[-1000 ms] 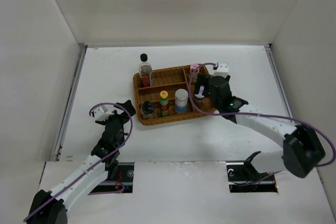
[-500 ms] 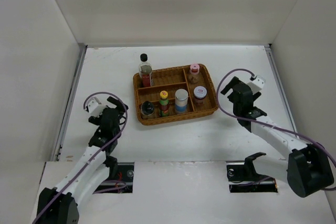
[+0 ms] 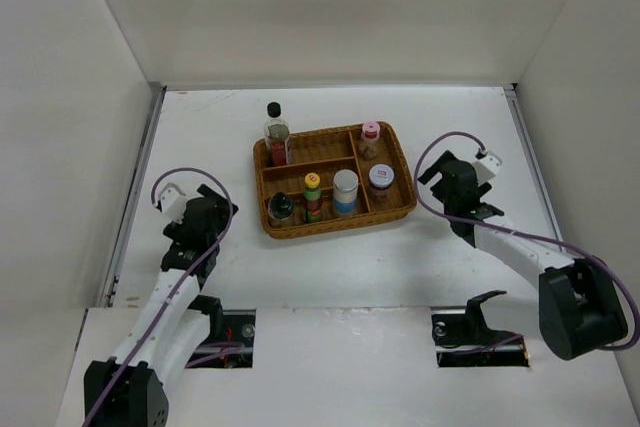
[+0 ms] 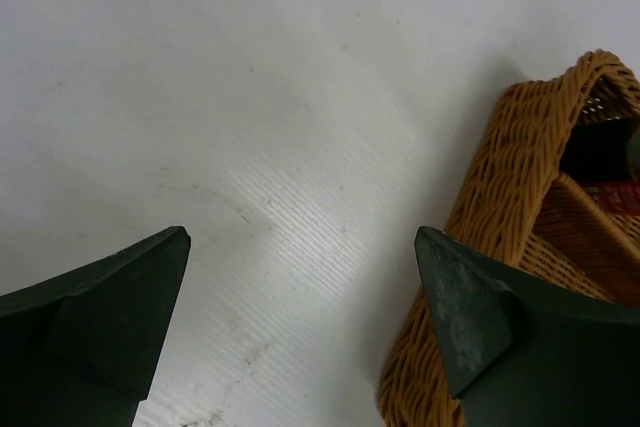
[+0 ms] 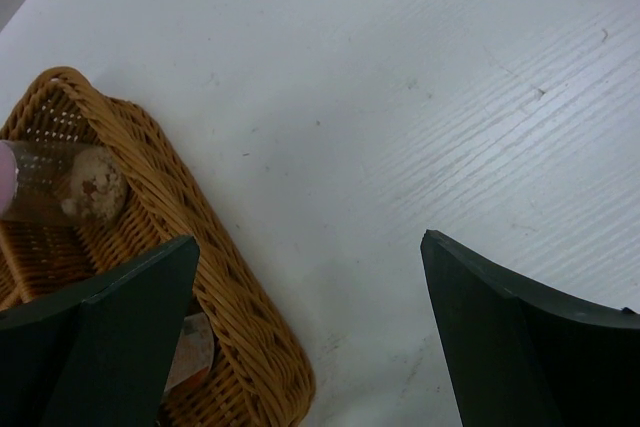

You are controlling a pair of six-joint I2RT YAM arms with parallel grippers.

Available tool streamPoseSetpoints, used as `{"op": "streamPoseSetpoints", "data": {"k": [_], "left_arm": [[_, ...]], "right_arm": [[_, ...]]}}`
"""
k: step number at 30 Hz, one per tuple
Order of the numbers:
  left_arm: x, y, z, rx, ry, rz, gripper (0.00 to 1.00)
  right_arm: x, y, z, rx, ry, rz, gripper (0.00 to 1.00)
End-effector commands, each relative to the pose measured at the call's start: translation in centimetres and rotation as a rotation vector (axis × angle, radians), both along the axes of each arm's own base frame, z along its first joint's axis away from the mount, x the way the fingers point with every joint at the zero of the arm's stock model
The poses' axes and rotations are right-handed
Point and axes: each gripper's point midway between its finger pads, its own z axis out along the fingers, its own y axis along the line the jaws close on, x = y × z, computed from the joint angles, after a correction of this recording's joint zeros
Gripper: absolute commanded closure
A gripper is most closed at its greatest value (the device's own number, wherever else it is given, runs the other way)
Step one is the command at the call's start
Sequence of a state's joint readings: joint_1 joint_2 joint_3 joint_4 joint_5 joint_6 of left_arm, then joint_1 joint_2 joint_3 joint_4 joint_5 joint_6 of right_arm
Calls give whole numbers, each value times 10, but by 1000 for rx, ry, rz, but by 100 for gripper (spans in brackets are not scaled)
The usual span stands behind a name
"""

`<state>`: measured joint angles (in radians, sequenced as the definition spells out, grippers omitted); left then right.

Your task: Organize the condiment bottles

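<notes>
The six condiment bottles stand in the brown wicker tray (image 3: pixel 399 152). The tall clear black-capped bottle (image 3: pixel 275 132) is at the back left and the pink-capped one (image 3: pixel 371 139) at the back right. Along the front stand the short black-capped (image 3: pixel 281 209), the dark green-yellow-capped (image 3: pixel 313 195), the blue-labelled white-capped (image 3: pixel 345 191) and the squat pale-lidded jar (image 3: pixel 380 179). My left gripper (image 3: pixel 218 205) is open and empty, left of the tray. My right gripper (image 3: pixel 440 175) is open and empty, right of the tray. My left gripper (image 4: pixel 302 237) hangs over bare table. So does my right gripper (image 5: pixel 310 237).
The tray's left end (image 4: pixel 510 197) lies behind my left gripper's right finger. The tray's right end (image 5: pixel 220 257) with the pink-capped bottle (image 5: pixel 70 182) lies behind my right gripper's left finger. White walls stand round the table on three sides.
My right gripper has left the squat jar in the tray's front right compartment and pulled back to the right, open. My left gripper has drawn back to the left.
</notes>
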<state>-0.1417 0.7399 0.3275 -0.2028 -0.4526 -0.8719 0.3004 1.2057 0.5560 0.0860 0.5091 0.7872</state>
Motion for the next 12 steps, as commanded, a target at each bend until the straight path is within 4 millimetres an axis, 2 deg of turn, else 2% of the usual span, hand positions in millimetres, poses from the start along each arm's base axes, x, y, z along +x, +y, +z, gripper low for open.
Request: {"op": "streamPoseSetpoints", "data": {"k": [1, 3, 12], "left_arm": [[10, -10, 31, -26, -83, -34, 0], [10, -12, 30, -20, -77, -41, 0], [2, -20, 3, -26, -14, -86, 0]], "right_arm": [[11, 6, 8, 31, -29, 16, 0], [12, 8, 9, 28, -29, 26, 0], [17, 5, 35, -42, -128, 66, 0]]}}
